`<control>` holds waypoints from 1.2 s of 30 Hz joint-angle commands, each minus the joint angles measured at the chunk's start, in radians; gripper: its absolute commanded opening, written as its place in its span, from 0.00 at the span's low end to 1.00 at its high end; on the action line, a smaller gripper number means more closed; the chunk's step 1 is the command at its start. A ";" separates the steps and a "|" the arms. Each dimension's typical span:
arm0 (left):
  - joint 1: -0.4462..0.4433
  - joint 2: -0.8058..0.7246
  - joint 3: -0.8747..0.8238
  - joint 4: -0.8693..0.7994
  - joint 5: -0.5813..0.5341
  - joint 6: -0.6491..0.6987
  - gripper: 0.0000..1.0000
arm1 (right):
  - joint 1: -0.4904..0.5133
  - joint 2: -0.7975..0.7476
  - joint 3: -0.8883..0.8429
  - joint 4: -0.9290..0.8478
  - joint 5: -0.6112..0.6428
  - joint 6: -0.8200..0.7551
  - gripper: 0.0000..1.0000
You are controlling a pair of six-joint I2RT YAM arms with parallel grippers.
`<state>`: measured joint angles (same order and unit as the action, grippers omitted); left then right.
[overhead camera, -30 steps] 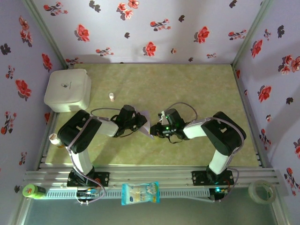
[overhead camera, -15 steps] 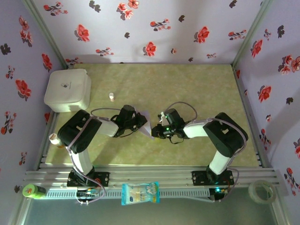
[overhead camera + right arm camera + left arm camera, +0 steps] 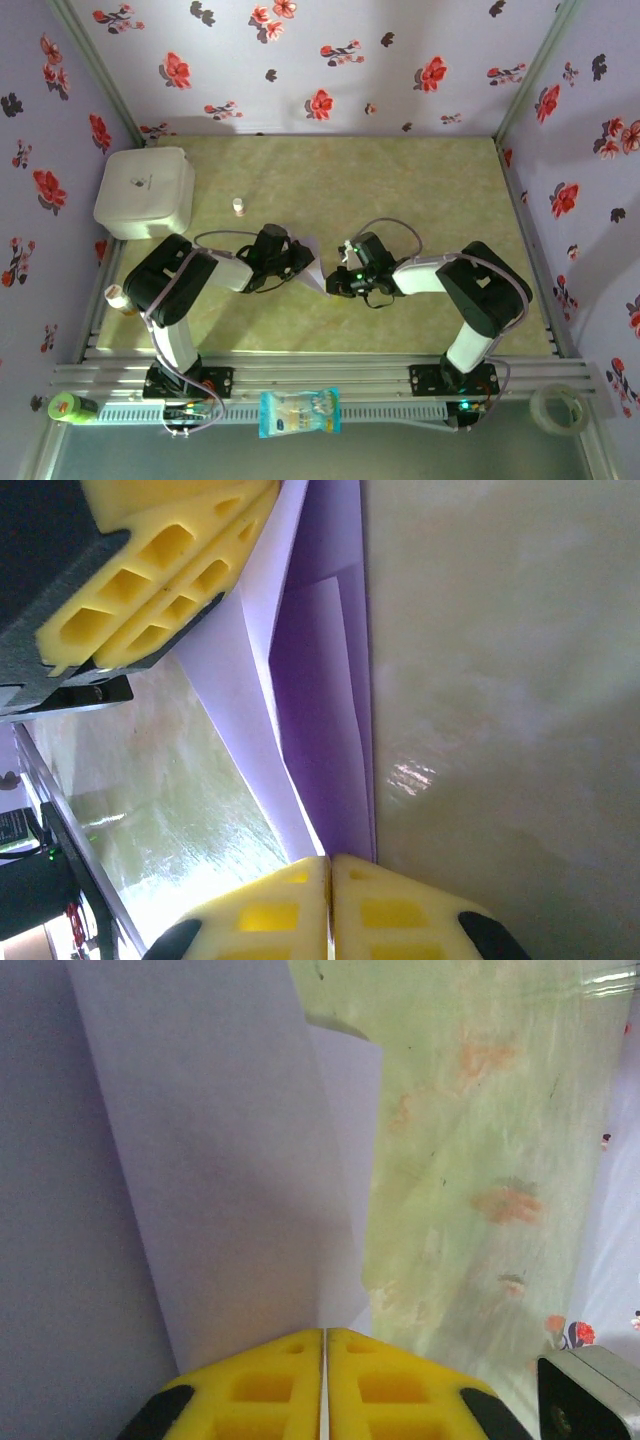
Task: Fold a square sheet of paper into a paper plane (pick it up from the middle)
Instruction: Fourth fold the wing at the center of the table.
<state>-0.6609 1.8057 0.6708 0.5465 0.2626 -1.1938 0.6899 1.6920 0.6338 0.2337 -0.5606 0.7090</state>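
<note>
View from above: a green marbled table (image 3: pixel 420 190) inside flowered walls. 2 black robot arms reach toward each other just 6 o'clock of the table's centre, the left from 9 o'clock and the right from 3 o'clock. Between them they hold a folded lilac paper (image 3: pixel 313 262), standing on edge off the table.

Left wrist view: the left gripper (image 3: pixel 324 1345) has its 2 yellow pads pressed together with only a hairline seam between them. The paper rises from that seam toward 12 o'clock, a broad pale flap with a second layer behind it at 1 o'clock.

Right wrist view: the right gripper (image 3: pixel 330 868) is likewise pinched closed, on the narrow end of the paper. Layered folds fan out from the pads toward 12 o'clock. The left arm's yellow pads clamp the paper's far edge at 10 o'clock.

A white rounded box (image 3: pixel 145 192) sits at the table's 10 o'clock corner, with a small white bottle (image 3: pixel 239 206) to its 3 o'clock. A blue-and-white packet (image 3: pixel 299 412) lies on the front rail at 6 o'clock.
</note>
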 commanded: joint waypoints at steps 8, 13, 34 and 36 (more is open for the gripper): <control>0.007 0.034 -0.012 -0.017 -0.005 0.008 0.09 | 0.007 -0.018 -0.051 -0.142 0.004 -0.003 0.13; 0.007 0.035 -0.016 -0.012 -0.005 0.006 0.09 | 0.007 -0.018 -0.054 -0.143 0.014 -0.004 0.10; 0.009 0.036 -0.022 -0.002 -0.010 -0.001 0.08 | 0.004 -0.048 -0.065 -0.171 0.023 -0.011 0.09; 0.009 0.038 -0.022 -0.002 -0.011 -0.001 0.08 | 0.003 -0.042 -0.060 -0.168 0.016 -0.012 0.06</control>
<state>-0.6609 1.8141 0.6693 0.5659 0.2680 -1.1976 0.6899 1.6474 0.6048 0.1810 -0.5529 0.7094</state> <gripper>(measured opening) 0.079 0.068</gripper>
